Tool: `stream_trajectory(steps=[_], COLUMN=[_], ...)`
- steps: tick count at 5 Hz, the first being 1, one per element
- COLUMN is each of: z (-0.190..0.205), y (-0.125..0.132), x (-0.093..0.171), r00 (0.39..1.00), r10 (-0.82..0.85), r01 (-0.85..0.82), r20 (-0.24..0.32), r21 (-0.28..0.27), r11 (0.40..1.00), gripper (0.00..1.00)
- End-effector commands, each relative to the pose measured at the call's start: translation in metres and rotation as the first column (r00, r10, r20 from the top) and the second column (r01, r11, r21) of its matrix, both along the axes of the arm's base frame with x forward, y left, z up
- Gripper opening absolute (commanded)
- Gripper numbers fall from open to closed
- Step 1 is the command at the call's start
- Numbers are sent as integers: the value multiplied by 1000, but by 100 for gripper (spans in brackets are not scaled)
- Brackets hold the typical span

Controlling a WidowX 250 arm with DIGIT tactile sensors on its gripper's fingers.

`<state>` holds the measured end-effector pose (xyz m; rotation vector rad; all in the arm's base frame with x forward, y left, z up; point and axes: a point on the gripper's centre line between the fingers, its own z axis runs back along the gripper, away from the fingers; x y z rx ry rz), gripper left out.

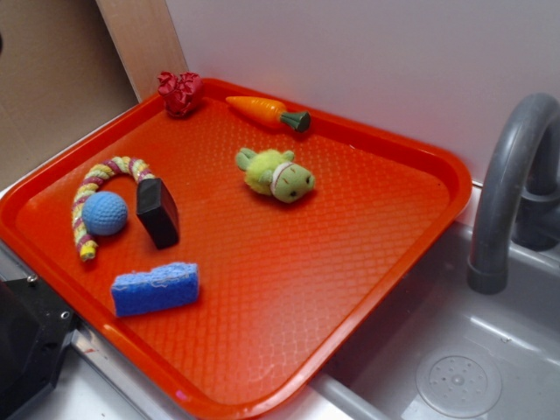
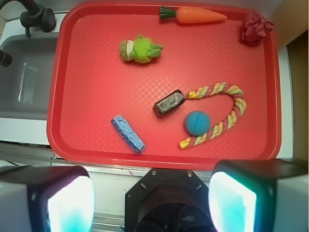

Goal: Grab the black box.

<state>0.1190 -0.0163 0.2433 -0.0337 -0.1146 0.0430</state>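
A large red plastic tray (image 2: pixel 87 63) with a textured bottom sits beside a grey sink (image 1: pixel 455 367) with a curved grey faucet (image 1: pixel 503 192). In the wrist view, the small matte black rectangular box (image 2: pixel 169 103) lies a little right of and below the tray's centre, tilted with one end toward 2 o'clock. That end touches or nearly touches one tip of a curved multicoloured braided rope (image 2: pixel 224 108), which arcs around a blue knitted ball (image 2: pixel 197 123) lying just at 4 o'clock from the box. A blue rectangular sponge (image 2: pixel 128 133) lies at 8 o'clock from the box, apart from it. A fuzzy green plush toy (image 2: pixel 140 49) sits at 11 o'clock, well away. An orange toy carrot (image 2: pixel 198 15) with a green stem lies along the tray's far rim at 12 o'clock, and a crumpled dark red cloth piece (image 2: pixel 256 29) fills the corner at 1 o'clock.

The tool (image 2: pixel 152 200) hangs outside the tray's near rim at 6 o'clock, its two fingers spread wide apart, holding nothing and well clear of the box.
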Motion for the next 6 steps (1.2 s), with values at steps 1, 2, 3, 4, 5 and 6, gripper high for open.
stream_trajectory(steps=[1,2,3,4,5,6], z=[0,-42,-57,-68,-77,-90], y=[0,14,16,19,23,18], x=[0,36,57,78,79,72], r00=[1000,999,993,991,996,985], r10=[0,-42,-109,-128,-84,166], r01=[0,42,108,128,84,-165], r20=[0,35,35,50,33,36], r21=[0,-2,12,5,5,-46], r11=[1000,999,994,992,996,985], gripper=[100,100,100,100,100,100])
